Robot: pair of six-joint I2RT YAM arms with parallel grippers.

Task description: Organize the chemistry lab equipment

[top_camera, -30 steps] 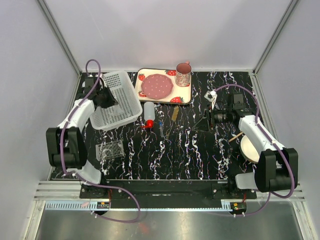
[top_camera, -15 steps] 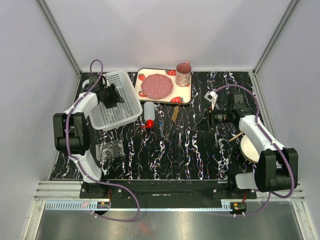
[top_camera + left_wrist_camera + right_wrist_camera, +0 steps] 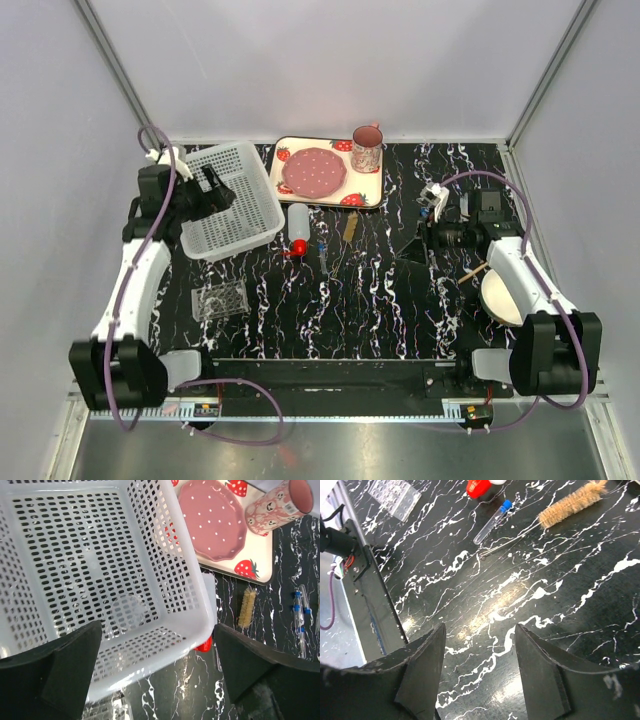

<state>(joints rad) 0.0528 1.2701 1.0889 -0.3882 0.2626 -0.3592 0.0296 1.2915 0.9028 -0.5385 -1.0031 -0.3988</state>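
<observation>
Left end effector (image 3: 222, 190) hangs over the white mesh basket (image 3: 255, 215). Its jaws are spread wide with nothing between them. Its wrist view shows basket floor at left, with a faint clear piece (image 3: 127, 611) on it, too hazy to name. Right end effector (image 3: 415, 245) sits well above the worktop (image 3: 380, 310) at mid-right, fingers apart, holding nothing.

Loose gear lies in 1 cluster between the 2 arms:
- The red-capped bottle (image 3: 297, 228) is just beside the basket's near-right corner, cap at the near end.
- One blue-capped tube is a little right of the bottle.
- The tan bristle brush (image 3: 349, 228) is right again.
- The grid rack (image 3: 220, 298) lies apart, near-left, in front of the basket.

Key relation: the cluster lies to the right end effector's left, ahead of its fingers. The brush is the nearest piece to it. The bottle is nearer the left end effector, just past the basket wall. From above, bottle, tube and brush all run roughly far-to-near, so across the right arm's line of reach. In the right wrist view 1 tube and the brush lie diagonal to the finger gap.

Judgement: the right arm suits the brush or a tube, with some wrist roll so the fingers close across the long axis. The left arm suits the bottle.
</observation>
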